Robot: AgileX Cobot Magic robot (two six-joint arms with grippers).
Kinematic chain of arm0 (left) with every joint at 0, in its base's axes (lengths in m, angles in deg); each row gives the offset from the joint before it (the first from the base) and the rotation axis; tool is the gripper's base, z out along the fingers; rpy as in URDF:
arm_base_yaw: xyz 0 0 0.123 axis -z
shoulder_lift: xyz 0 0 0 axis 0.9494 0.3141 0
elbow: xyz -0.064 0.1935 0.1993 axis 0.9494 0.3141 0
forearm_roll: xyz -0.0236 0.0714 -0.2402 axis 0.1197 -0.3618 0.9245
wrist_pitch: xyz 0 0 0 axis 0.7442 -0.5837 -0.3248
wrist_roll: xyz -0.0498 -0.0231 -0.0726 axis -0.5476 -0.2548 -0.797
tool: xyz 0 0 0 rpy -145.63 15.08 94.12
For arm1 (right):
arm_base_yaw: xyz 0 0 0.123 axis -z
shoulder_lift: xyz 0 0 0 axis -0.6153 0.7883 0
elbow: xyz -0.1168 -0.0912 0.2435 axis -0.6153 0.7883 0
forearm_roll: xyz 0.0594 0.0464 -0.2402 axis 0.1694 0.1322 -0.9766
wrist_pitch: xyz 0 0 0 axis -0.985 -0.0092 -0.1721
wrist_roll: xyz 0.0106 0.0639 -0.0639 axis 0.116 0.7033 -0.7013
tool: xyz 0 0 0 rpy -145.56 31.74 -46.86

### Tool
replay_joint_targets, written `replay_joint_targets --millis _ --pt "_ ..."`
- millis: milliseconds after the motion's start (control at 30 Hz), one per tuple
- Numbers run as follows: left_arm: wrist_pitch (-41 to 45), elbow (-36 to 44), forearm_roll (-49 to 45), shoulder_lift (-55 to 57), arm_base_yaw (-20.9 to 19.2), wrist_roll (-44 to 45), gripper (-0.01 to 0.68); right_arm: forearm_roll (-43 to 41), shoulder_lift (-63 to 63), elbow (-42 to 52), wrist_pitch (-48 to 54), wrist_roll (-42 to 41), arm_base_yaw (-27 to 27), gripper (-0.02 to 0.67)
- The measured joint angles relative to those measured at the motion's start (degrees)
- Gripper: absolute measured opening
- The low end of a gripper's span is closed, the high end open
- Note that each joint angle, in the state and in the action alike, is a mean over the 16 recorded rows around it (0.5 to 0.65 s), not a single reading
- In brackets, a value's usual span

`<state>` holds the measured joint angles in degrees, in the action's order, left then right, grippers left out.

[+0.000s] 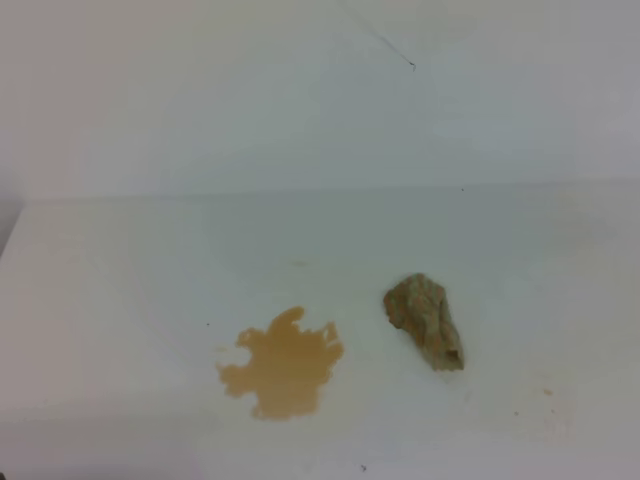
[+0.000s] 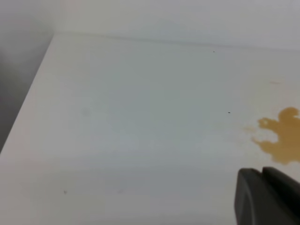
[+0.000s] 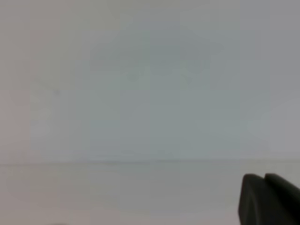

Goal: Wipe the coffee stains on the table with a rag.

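Note:
The coffee stains [image 1: 285, 365] form one light-brown splotch with lobed edges on the white table [image 1: 130, 290], front centre in the exterior high view. The rag [image 1: 425, 320], a lumpy tan wad, lies on the table just right of the splotch, apart from it. Neither gripper shows in the exterior high view. In the left wrist view part of the splotch [image 2: 281, 138] lies at the right edge, beyond a dark finger [image 2: 267, 197] of my left gripper. In the right wrist view only a dark finger [image 3: 267, 199] shows, facing the wall. The rag is out of both wrist views.
A plain white wall [image 1: 300, 100] rises behind the table. The table's left edge [image 2: 28, 108] drops off to a dark gap. A few tiny reddish specks [image 1: 547, 392] lie at the front right.

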<state>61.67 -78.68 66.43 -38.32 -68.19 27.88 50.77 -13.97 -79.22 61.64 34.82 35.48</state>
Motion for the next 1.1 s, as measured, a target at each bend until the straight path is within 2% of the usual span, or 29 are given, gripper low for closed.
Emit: replay_joint_targets --millis 400,667,800,1100 --pt "-0.06 0.0 0.0 0.0 0.0 0.0 0.001 13.62 18.3 -4.96 10.42 -19.06 -0.02 -0.001" --pt "-0.11 0.0 0.0 0.0 0.0 0.0 0.001 16.12 33.33 -11.51 20.59 -28.3 -1.86 0.021" --pt "-0.11 0.0 0.0 0.0 0.0 0.0 0.001 15.33 40.77 -16.39 23.24 -29.17 -4.5 0.079" --pt "-0.11 0.0 0.0 0.0 0.0 0.0 0.001 14.22 56.04 -26.48 22.21 -29.9 -13.79 0.286"
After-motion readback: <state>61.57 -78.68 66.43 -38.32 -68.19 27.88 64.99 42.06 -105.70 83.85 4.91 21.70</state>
